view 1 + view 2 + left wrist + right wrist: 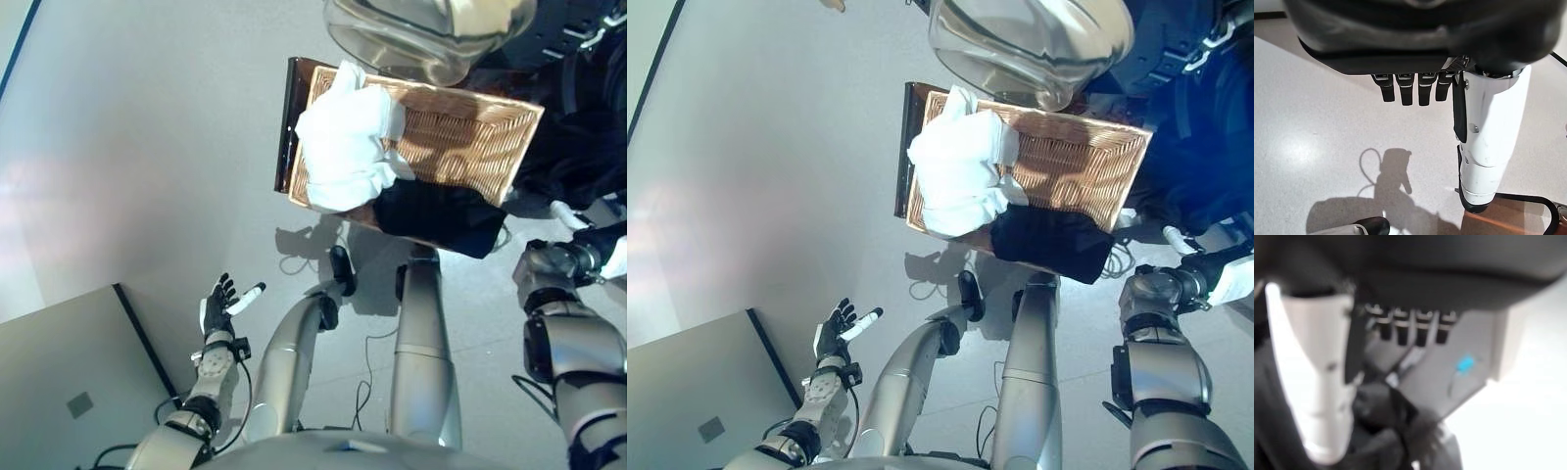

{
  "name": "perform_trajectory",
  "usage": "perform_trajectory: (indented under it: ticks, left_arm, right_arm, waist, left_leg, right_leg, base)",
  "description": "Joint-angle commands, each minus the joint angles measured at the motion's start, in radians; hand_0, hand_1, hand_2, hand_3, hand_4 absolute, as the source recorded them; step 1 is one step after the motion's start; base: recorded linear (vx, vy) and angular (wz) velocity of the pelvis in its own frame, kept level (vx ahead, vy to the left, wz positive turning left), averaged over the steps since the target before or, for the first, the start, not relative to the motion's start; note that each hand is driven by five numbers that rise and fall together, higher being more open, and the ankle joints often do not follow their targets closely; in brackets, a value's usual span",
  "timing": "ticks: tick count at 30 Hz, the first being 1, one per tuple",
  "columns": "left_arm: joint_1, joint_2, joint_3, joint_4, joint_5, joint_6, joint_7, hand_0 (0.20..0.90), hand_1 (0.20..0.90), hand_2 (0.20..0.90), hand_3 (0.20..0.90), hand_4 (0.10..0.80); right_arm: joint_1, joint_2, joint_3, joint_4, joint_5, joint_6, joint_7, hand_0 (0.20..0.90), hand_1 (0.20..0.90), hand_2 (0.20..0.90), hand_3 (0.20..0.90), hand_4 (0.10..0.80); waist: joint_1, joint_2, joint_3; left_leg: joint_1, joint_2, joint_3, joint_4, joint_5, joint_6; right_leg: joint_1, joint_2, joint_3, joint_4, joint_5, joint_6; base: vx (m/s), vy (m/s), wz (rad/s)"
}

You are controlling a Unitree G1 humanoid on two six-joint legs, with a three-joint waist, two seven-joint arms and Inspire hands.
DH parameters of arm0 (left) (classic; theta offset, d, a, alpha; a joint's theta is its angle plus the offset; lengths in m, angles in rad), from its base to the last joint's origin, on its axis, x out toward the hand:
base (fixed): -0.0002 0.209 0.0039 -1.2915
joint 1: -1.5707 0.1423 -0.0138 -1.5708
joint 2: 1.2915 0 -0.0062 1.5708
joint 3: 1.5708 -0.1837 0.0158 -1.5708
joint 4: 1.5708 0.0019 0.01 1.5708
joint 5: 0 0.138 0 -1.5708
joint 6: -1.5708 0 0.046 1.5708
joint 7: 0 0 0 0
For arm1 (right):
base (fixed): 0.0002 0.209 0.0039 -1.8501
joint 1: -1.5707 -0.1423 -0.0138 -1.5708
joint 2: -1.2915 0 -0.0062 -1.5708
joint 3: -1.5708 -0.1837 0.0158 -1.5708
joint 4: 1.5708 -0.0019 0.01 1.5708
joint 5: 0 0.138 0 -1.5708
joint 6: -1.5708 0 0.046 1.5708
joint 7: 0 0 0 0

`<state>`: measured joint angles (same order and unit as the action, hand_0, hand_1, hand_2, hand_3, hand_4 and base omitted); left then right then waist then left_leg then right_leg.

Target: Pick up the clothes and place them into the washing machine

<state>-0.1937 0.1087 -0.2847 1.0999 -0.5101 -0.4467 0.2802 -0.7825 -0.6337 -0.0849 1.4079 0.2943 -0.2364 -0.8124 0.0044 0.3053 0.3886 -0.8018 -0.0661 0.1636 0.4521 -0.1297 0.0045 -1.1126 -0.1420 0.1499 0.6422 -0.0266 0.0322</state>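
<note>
A wicker basket [465, 137] stands on a small brown table ahead of me. A heap of white clothes [343, 142] fills its left half, and a black garment [441, 215] hangs over its near edge. Above the basket curves the washing machine's round glass door [411, 39]. My left hand [219, 307] hovers low at the left over bare floor, far from the basket, fingers [1405, 90] straight and empty. My right hand [594, 241] is at the far right beside the basket's near right corner, next to dark cloth; its fingers [1410, 328] look straight.
A large dark bulk [578, 127] fills the right side past the basket. A grey panel [69, 392] with a dark edge lies at the lower left. Pale grey floor [147, 147] spreads to the left of the basket.
</note>
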Motion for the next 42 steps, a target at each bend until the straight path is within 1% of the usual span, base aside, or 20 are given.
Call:
perform_trajectory:
  ticks: [1,2,4,5,8,13,18,23,27,32,33,34,35,42]
  left_arm:
    - [0.057,0.064,0.044,0.016,-0.048,-0.049,0.045,0.900,0.900,0.900,0.900,0.800]
    - [0.058,0.065,0.045,0.016,-0.048,-0.049,0.045,0.900,0.900,0.900,0.900,0.800]
    - [0.063,0.076,0.057,-0.021,-0.063,-0.063,0.036,0.900,0.900,0.900,0.900,0.800]
    - [0.069,0.081,0.064,-0.041,-0.070,-0.068,0.030,0.900,0.900,0.900,0.900,0.800]
    - [0.085,0.092,0.067,-0.078,-0.080,-0.078,0.020,0.900,0.900,0.900,0.900,0.800]
    - [0.129,0.100,0.053,-0.143,-0.093,-0.095,-0.009,0.900,0.900,0.900,0.900,0.800]
    - [0.175,0.116,0.043,-0.216,-0.103,-0.099,-0.031,0.900,0.900,0.900,0.900,0.800]
    - [0.202,0.119,0.033,-0.224,-0.118,-0.094,-0.049,0.900,0.900,0.900,0.900,0.800]
    - [0.206,0.125,0.038,-0.237,-0.129,-0.095,-0.053,0.900,0.900,0.900,0.900,0.800]
    - [0.210,0.133,0.061,-0.247,-0.147,-0.091,-0.067,0.900,0.900,0.900,0.900,0.800]
    - [0.212,0.135,0.064,-0.248,-0.152,-0.091,-0.072,0.900,0.900,0.900,0.900,0.800]
    - [0.216,0.135,0.066,-0.255,-0.155,-0.089,-0.078,0.900,0.900,0.900,0.900,0.800]
    - [0.222,0.134,0.066,-0.260,-0.160,-0.090,-0.082,0.900,0.900,0.900,0.900,0.800]
    - [0.229,0.137,0.069,-0.274,-0.168,-0.090,-0.100,0.900,0.900,0.900,0.900,0.800]
  right_arm:
    - [0.010,-0.077,0.013,0.006,0.065,-0.032,-0.049,0.900,0.900,0.900,0.900,0.800]
    - [0.010,-0.077,0.013,0.006,0.066,-0.033,-0.048,0.900,0.900,0.900,0.900,0.800]
    - [0.029,-0.058,0.024,-0.082,0.111,-0.081,0.020,0.900,0.900,0.900,0.900,0.800]
    - [0.039,-0.059,0.033,-0.107,0.109,-0.083,0.038,0.900,0.900,0.900,0.900,0.800]
    - [0.041,-0.073,0.038,-0.124,0.095,-0.081,0.034,0.900,0.900,0.900,0.900,0.800]
    - [-0.029,-0.136,0.054,-0.098,0.103,-0.092,0.030,0.900,0.900,0.900,0.900,0.800]
    - [-0.095,-0.199,0.070,-0.085,0.121,-0.095,0.032,0.900,0.900,0.900,0.900,0.800]
    - [-0.179,-0.255,0.105,-0.063,0.139,-0.094,0.038,0.900,0.900,0.900,0.900,0.800]
    - [-0.210,-0.260,0.129,-0.079,0.144,-0.099,0.054,0.900,0.900,0.900,0.900,0.800]
    - [-0.207,-0.256,0.160,-0.134,0.180,-0.121,0.143,0.900,0.900,0.900,0.900,0.800]
    - [-0.212,-0.254,0.162,-0.142,0.193,-0.128,0.157,0.785,0.785,0.785,0.785,0.718]
    - [-0.212,-0.254,0.165,-0.147,0.206,-0.132,0.176,0.543,0.543,0.543,0.543,0.545]
    - [-0.214,-0.253,0.169,-0.149,0.210,-0.134,0.183,0.200,0.200,0.200,0.200,0.300]
    - [-0.228,-0.255,0.180,-0.156,0.216,-0.143,0.202,0.200,0.200,0.200,0.200,0.300]
  waist:
    - [-0.022,0.014,-0.026]
    - [-0.022,0.013,-0.027]
    - [-0.018,0.011,-0.022]
    - [-0.018,0.011,-0.021]
    - [-0.012,0.013,-0.027]
    - [0.019,0.029,-0.055]
    - [0.048,0.041,-0.076]
    - [0.071,0.048,-0.095]
    - [0.077,0.043,-0.093]
    - [0.071,0.028,-0.095]
    - [0.070,0.026,-0.096]
    - [0.070,0.025,-0.098]
    - [0.071,0.024,-0.100]
    - [0.079,0.020,-0.110]
  left_leg:
    - [-0.085,-0.001,0.019,0.132,-0.084,-0.024]
    - [-0.087,-0.001,0.019,0.133,-0.084,-0.024]
    - [-0.117,-0.002,0.019,0.147,-0.082,-0.020]
    - [-0.127,-0.002,0.019,0.152,-0.082,-0.019]
    - [-0.150,-0.003,0.019,0.162,-0.080,-0.019]
    - [-0.199,-0.011,0.020,0.184,-0.077,-0.017]
    - [-0.237,-0.009,0.019,0.196,-0.071,-0.018]
    - [-0.259,-0.007,0.015,0.189,-0.057,-0.022]
    - [-0.276,0.000,0.013,0.193,-0.054,-0.024]
    - [-0.300,0.010,-0.001,0.206,-0.047,-0.028]
    - [-0.303,0.011,-0.004,0.207,-0.046,-0.029]
    - [-0.303,0.012,-0.005,0.206,-0.046,-0.030]
    - [-0.303,0.011,-0.007,0.207,-0.045,-0.031]
    - [-0.304,0.014,-0.008,0.205,-0.045,-0.031]
  right_leg:
    - [0.000,0.001,0.021,0.071,-0.085,-0.001]
    - [-0.001,0.001,0.021,0.072,-0.085,-0.001]
    - [-0.027,0.003,0.022,0.081,-0.083,-0.001]
    - [-0.034,0.003,0.023,0.081,-0.082,-0.001]
    - [-0.056,0.004,0.023,0.096,-0.085,-0.001]
    - [-0.108,0.002,0.024,0.126,-0.092,-0.003]
    - [-0.145,0.001,0.022,0.149,-0.099,-0.005]
    - [-0.172,0.000,0.016,0.155,-0.099,-0.003]
    - [-0.180,0.005,0.006,0.161,-0.096,-0.002]
    - [-0.196,0.004,-0.009,0.176,-0.096,0.001]
    - [-0.199,0.005,-0.012,0.178,-0.097,-0.001]
    - [-0.200,0.005,-0.013,0.179,-0.099,-0.002]
    - [-0.202,0.006,-0.013,0.181,-0.099,-0.002]
    - [-0.205,0.009,-0.015,0.183,-0.102,-0.004]
  base:
    - [0.000,0.000,0.00]
    - [-0.039,-0.006,-0.01]
    - [-0.048,-0.029,0.04]
    - [-0.041,-0.031,0.09]
    - [-0.025,-0.007,0.10]
    - [-0.024,-0.002,0.12]
    - [-0.012,-0.012,0.08]
    - [-0.008,-0.016,0.06]
    - [-0.011,-0.016,-0.01]
    - [-0.028,-0.055,0.11]
    - [-0.013,-0.026,0.06]
    - [-0.006,-0.016,0.03]
    - [0.000,0.000,0.00]
    - [0.002,-0.005,-0.02]
